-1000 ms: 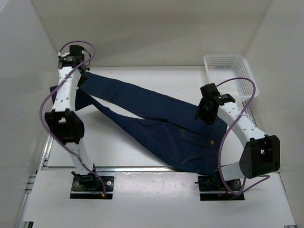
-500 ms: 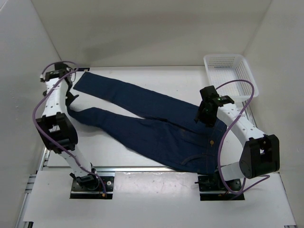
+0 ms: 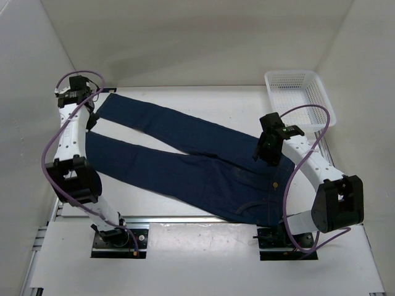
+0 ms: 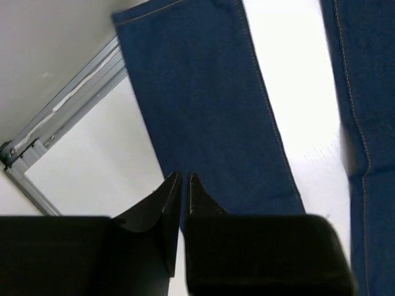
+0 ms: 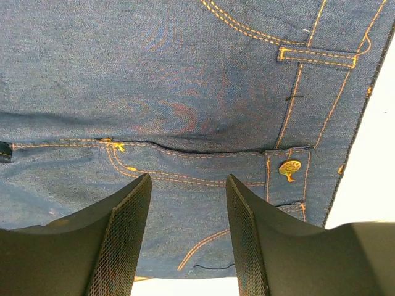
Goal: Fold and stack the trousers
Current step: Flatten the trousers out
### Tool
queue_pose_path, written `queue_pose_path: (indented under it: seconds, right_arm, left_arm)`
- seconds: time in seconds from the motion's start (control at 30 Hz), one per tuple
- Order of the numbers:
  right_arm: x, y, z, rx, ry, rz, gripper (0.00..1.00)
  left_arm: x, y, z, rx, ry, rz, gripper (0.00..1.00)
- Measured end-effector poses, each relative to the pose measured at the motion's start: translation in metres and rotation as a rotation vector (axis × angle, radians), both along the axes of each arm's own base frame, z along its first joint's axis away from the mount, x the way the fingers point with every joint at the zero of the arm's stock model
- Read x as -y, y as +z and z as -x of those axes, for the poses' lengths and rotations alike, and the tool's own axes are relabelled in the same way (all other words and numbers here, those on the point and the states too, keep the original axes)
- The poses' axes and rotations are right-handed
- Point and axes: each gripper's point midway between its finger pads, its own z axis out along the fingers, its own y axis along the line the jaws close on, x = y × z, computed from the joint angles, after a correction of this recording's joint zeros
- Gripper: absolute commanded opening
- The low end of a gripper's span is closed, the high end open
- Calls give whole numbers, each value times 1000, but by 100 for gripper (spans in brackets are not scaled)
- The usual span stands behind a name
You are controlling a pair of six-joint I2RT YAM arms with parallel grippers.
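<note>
The dark navy jeans [image 3: 203, 160] lie spread flat on the white table, both legs running to the far left and the waist at the near right. My left gripper [image 3: 91, 118] is shut and hovers by the leg ends; in the left wrist view its fingertips [image 4: 183, 177] are together above one leg [image 4: 210, 111], with no cloth seen between them. My right gripper [image 3: 266, 152] is open, just above the fly; in the right wrist view [image 5: 188, 185] the brass button [image 5: 289, 168] and orange stitching show between and beside its fingers.
A white plastic basket [image 3: 290, 80] stands at the far right corner. A metal rail [image 4: 62, 105] runs along the table's left edge, close to the left gripper. White walls enclose the table on three sides.
The near leg, bunched and lifted at the left before, now lies straight and flat. The left arm moved a little to the left and toward the near side. The right arm has barely moved.
</note>
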Motion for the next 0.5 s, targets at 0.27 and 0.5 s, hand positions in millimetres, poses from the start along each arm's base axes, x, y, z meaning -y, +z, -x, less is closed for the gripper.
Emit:
queue_pose_path:
  seconds: [0.27, 0.5]
  right_arm:
    - [-5, 0, 4, -10, 42, -23, 54]
    - [-38, -7, 21, -13, 124, -146, 54]
  left_arm:
    - [12, -120, -16, -302, -38, 70, 22]
    - [65, -159, 3, -414, -164, 130, 23]
